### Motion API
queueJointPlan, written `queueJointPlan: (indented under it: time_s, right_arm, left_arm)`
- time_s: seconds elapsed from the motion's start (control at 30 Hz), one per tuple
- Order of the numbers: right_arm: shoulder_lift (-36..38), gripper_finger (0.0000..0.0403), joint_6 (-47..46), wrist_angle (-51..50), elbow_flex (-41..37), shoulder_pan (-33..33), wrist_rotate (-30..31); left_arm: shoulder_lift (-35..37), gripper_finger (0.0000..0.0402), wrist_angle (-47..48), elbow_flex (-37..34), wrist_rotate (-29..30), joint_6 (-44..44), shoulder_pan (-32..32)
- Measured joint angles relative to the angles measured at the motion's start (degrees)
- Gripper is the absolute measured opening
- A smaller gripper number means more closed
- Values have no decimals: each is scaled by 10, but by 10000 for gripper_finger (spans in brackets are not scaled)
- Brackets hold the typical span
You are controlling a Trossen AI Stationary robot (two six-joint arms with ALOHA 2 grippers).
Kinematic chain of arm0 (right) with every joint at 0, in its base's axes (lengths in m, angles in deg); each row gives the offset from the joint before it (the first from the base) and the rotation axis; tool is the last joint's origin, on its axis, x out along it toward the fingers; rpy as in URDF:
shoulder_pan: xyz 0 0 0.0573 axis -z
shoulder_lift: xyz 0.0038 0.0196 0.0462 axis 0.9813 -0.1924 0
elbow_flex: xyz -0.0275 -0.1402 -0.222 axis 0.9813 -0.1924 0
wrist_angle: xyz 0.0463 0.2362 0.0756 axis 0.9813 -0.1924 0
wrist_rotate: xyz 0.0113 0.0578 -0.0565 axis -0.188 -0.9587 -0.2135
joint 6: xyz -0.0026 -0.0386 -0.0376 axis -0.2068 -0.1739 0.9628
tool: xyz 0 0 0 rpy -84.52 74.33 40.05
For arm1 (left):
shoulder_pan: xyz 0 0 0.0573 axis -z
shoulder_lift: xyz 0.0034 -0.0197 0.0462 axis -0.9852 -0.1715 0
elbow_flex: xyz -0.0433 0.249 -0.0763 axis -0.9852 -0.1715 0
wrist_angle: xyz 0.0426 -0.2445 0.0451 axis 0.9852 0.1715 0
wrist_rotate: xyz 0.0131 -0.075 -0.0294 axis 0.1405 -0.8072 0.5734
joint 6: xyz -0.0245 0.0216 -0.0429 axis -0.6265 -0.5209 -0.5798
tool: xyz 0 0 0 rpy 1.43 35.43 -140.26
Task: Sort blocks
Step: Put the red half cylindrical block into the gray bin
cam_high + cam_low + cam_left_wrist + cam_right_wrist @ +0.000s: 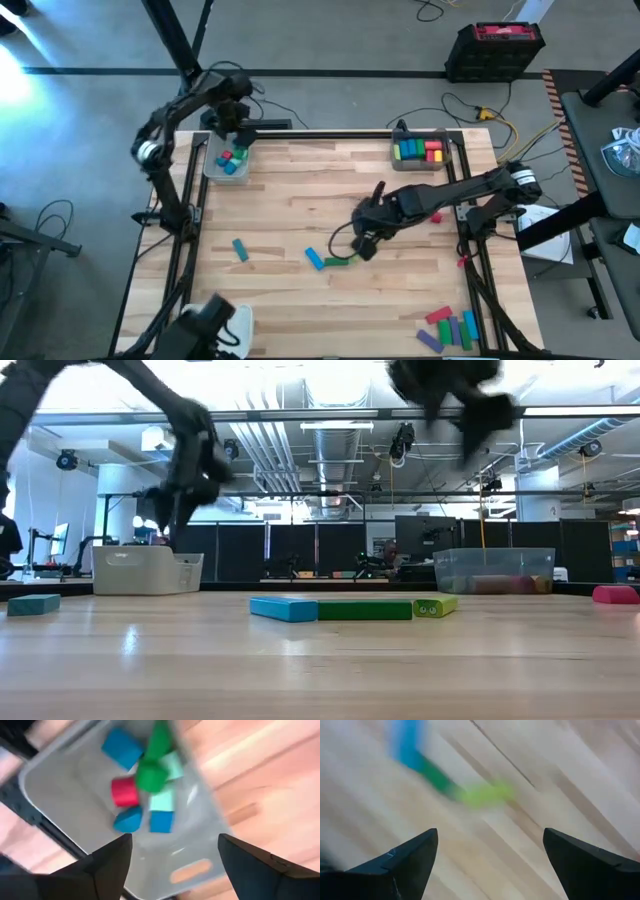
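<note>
Right gripper hovers above the middle of the table in the high view; we note a blue block and a green block lying on the wood just beside it. We find the left gripper above the grey tray at the far left corner, which holds red, blue and teal pieces. A clear tray at the far right corner holds green, yellow and red blocks. A teal block lies alone on the left half, and a cluster of mixed blocks sits at the near right corner.

From the low view we record blue, green and yellow-green blocks touching end to end in a row, a teal block far left and a pink block far right; both grippers hang well above the wood.

At the left wrist, we see the fingers spread wide and empty over the grey tray, where a green block lies among red and blue ones.

At the right wrist, we see the fingers spread wide and empty over the same three-block row, which is blurred.
</note>
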Motion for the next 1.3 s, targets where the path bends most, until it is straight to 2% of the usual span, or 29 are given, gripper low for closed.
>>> queueJointPlan:
  time_s: [0.1, 0.2, 0.3, 0.47, 0.67, 0.83, 1.03, 1.3]
  right_arm:
    - [-9, 348, -27, -116, -36, 14, -36]
    - [-4, 340, -51, -172, -98, 37, -46]
    - [7, 330, -66, -156, -171, 85, -69]
    - [14, 305, -66, -118, -279, 183, -68]
    - [14, 277, -35, -111, -324, 275, -45]
    - [14, 257, 16, -88, -340, 350, -50]
    - [13, 225, 60, -83, -347, 436, -55]
    - [13, 191, 68, -75, -392, 494, -100]
  left_arm:
    - [76, 278, -43, -12, -23, 4, 30]
    - [158, 276, -108, -37, -45, -8, 71]
    - [241, 276, -191, -75, -52, -57, 125]
    - [368, 276, -349, -162, -52, -137, 237]
    - [491, 276, -482, -267, -45, -187, 372]
    - [556, 276, -517, -334, -41, -202, 444]
    - [601, 276, -516, -394, -40, -260, 486]
    - [635, 276, -541, -419, -44, -295, 551]
